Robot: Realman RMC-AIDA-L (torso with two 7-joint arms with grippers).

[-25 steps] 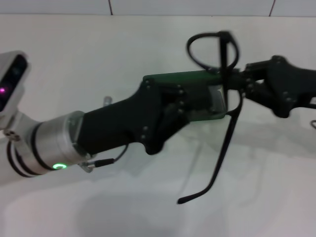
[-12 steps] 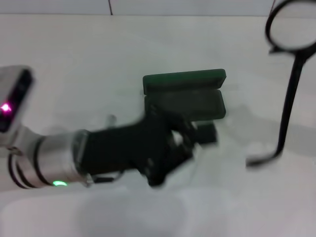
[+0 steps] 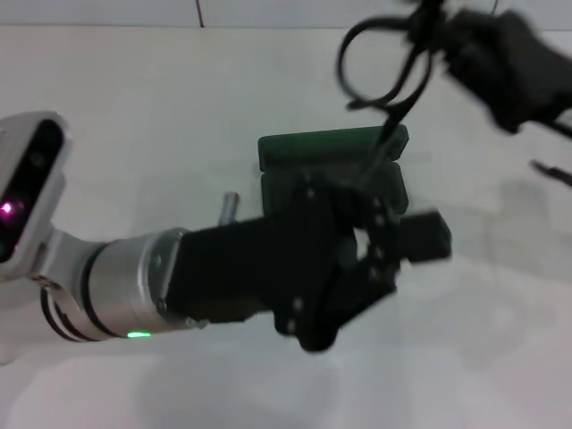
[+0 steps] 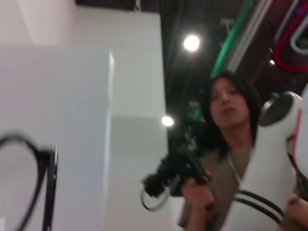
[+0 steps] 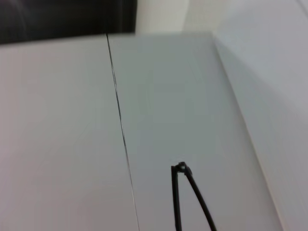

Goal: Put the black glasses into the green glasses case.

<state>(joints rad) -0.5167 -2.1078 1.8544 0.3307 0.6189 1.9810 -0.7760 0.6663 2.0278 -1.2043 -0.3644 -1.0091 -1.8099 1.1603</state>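
Note:
The green glasses case (image 3: 331, 147) lies open on the white table, its lid standing at the far side. My left gripper (image 3: 407, 246) hovers over the near part of the case and hides most of its base. The black glasses (image 3: 380, 63) hang in the air just beyond the case, with my right gripper (image 3: 436, 36) shut on them at the top right. One temple arm points down toward the case lid. A lens rim of the glasses (image 4: 29, 192) shows in the left wrist view, and two thin temple arms of the glasses (image 5: 185, 192) show in the right wrist view.
The white table (image 3: 134, 116) spreads all around the case, with a wall seam at the far edge. A person holding a camera (image 4: 221, 144) stands behind the setup in the left wrist view.
My right gripper has brought the glasses back left from the far right corner to above the case. The left gripper has shifted a little right over the case base.

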